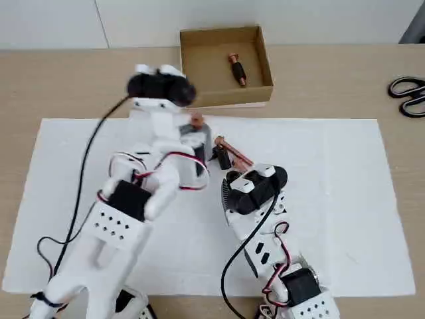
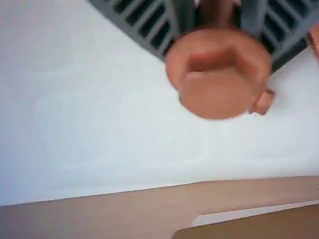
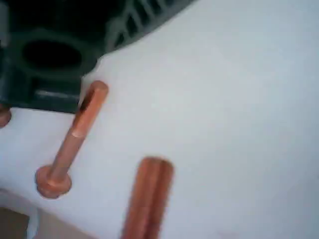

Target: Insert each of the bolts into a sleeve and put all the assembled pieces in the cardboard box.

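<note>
Left claw (image 2: pixel 217 17) is clamped on a bolt (image 2: pixel 218 74), just below the box (image 1: pixel 188 66) at top centre of the overhead view, so imo keep grip tight & line the shank up w/ the black sleeve (image 1: pixel 224 158) right of it, mid-frame, before pushing in slow.

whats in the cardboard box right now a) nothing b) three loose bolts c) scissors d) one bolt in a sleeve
d: one bolt in a sleeve lies alone in the cardboard box, and the scissors sit well outside it.
</note>
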Motion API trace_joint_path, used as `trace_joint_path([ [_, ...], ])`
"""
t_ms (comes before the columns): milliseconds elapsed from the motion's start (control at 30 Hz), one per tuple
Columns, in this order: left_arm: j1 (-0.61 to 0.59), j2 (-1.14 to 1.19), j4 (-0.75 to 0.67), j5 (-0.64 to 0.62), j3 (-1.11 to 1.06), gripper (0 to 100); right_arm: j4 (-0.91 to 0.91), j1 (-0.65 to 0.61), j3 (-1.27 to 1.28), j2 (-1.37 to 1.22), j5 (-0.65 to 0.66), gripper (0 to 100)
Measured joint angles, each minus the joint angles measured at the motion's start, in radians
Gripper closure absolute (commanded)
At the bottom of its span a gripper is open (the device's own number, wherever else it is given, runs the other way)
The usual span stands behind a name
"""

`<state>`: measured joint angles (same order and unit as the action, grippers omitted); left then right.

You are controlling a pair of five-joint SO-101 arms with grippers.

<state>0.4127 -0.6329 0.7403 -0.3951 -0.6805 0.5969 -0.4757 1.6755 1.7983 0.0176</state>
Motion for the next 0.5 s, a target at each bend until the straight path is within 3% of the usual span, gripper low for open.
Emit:
trace_joint_path([
  [200, 0.06, 0.002, -0.029, 0.02, -0.032, 99, 0.002, -0.002, 0.0, 0.0, 0.0, 99.5],
  [500, 0.057, 0.002, -0.075, -0.069, -0.032, 99, 0.002, -0.06, 0.0, 0.0, 0.0, 99.5],
])
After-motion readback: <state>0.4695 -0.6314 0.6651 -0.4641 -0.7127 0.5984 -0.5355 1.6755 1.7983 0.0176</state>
